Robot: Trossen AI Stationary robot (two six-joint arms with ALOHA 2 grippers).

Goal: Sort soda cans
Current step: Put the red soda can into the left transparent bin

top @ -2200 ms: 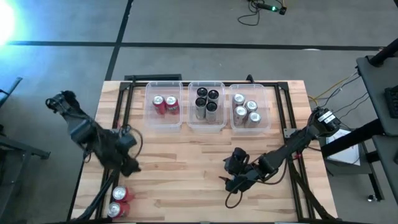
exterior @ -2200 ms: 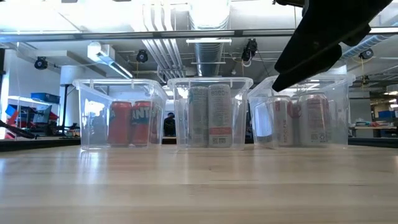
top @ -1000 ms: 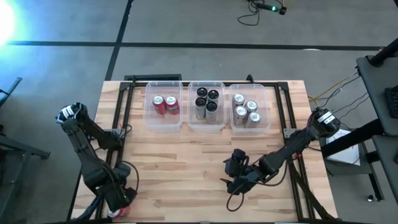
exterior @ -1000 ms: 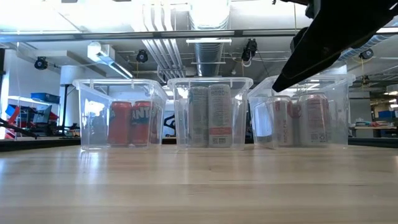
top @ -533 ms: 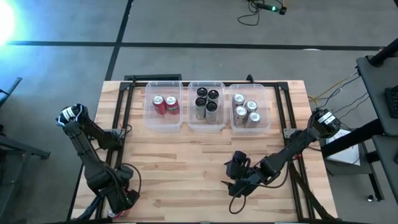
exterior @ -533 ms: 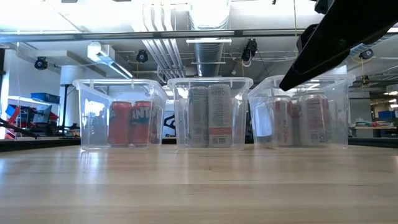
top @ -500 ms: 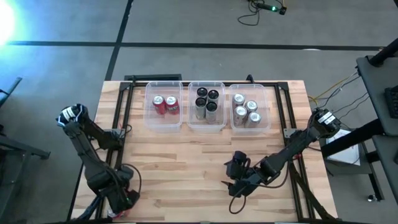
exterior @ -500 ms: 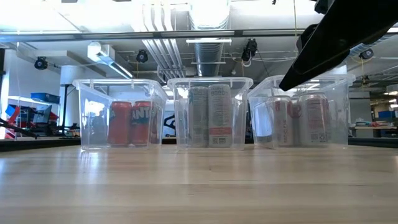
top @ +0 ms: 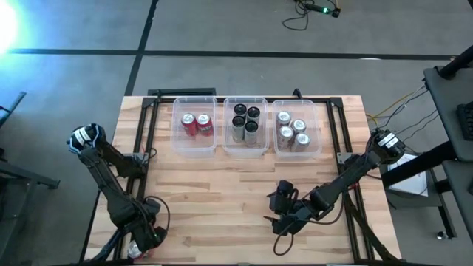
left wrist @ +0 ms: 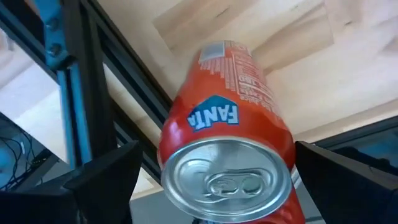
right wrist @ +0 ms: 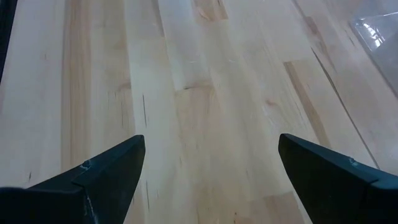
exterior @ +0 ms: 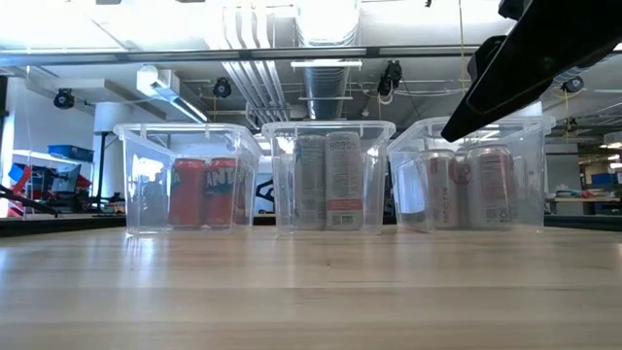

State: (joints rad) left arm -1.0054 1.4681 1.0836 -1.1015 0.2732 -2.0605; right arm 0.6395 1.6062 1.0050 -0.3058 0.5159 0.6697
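A red Fanta can [left wrist: 227, 143] stands at the table's near left corner, its silver top toward the left wrist camera. My left gripper [left wrist: 217, 149] is open, with one finger on either side of the can. In the high view my left gripper [top: 145, 238] covers that corner, and a bit of red can [top: 136, 252] shows beside it. My right gripper [top: 283, 218] is open over bare wood right of the table's middle, with nothing between its fingers [right wrist: 211, 140]. Another red can is beside the Fanta can at the near left corner; the rest stand sorted in three bins at the far edge.
Three clear bins stand in a row at the far edge: the left bin [top: 177, 133] holds two red cans, the middle bin [top: 229, 137] black ones, the right bin [top: 316, 137] silver ones. A black frame rail [left wrist: 93, 93] runs close beside the can. Bare wood lies between the bins and the grippers.
My left gripper has moved a little farther toward the near left corner and down over the red cans there, staying open. My right arm has shifted slightly toward the near edge.
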